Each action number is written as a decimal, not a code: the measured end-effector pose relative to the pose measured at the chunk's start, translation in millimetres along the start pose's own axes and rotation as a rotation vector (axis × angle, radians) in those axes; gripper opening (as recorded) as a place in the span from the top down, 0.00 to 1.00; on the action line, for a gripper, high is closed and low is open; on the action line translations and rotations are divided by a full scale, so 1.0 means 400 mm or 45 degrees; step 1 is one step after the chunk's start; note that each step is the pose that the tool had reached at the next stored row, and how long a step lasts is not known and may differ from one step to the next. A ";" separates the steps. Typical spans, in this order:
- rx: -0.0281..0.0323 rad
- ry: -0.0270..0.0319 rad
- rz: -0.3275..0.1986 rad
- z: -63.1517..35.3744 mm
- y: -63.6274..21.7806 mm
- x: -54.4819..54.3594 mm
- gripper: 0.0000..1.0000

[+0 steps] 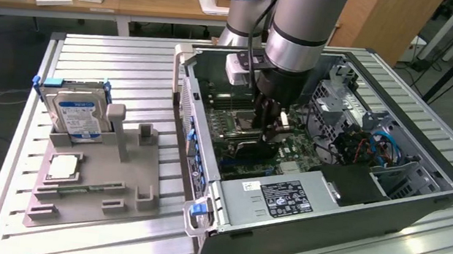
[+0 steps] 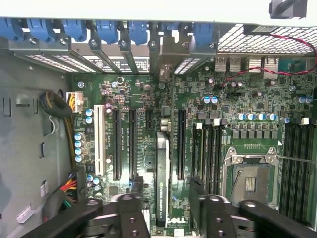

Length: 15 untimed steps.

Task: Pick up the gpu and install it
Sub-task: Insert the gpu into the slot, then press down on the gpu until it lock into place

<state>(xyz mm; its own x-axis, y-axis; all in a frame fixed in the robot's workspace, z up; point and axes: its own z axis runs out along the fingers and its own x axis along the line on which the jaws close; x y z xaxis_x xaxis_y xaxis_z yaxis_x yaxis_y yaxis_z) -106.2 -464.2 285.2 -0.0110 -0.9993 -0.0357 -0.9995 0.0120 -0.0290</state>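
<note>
Arm (image 1: pixel 296 28) reaches down into an open PC case (image 1: pixel 417 199) that lies on its side on a slatted metal table (image 1: pixel 117 62), as seen in the ext. view. Gripper (image 1: pixel 273 126) hangs low over the board, approx. mid-case. Power supply (image 1: pixel 281 199) w/ a black label sits at the case's near end. Off to the exterior view's left, well apart from the case, a grey tray (image 1: pixel 123 179) holds a hard drive (image 1: pixel 78 117) standing upright at its far end, a square processor chip (image 1: pixel 63 167) lying flat, and a narrow memory stick (image 1: pixel 81 189) toward the front. Wrist view looks straight onto the motherboard (image 2: pixel 247 99). The gpu (image 2: pixel 162 168) stands edge-on in a slot btwn two long black slots, thin edge toward the camera (the strip along that edge seems to read NVIDIA Quadro). Gripper (image 2: pixel 166 191) straddles it w/ one of its fingers (image 2: pixel 133 210) on each side. The jaws are spread wide, w/ a clear gap btwn each tip and the card, so nothing is gripped. Blue clips (image 2: pixel 104 29) run in a row along the case wall past the card's far end. On one side of the card are a processor socket (image 2: pixel 252 181) w/ a metal frame and memory slots just beside it. On the other side are a white slot (image 2: pixel 97 144) and a bundle of coloured wires (image 2: pixel 67 188) at the board's edge.
</note>
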 end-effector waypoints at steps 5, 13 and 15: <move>0.0000 0.0000 0.000 0.000 0.000 0.000 0.68; -0.0001 0.0001 0.000 0.000 0.000 0.000 0.89; -0.0001 0.0001 0.000 0.000 0.000 0.000 0.89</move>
<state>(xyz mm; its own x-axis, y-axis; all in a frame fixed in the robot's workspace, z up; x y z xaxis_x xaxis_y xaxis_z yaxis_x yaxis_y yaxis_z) -106.2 -464.2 285.3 -0.0109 -0.9993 -0.0356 -0.9995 0.0120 -0.0290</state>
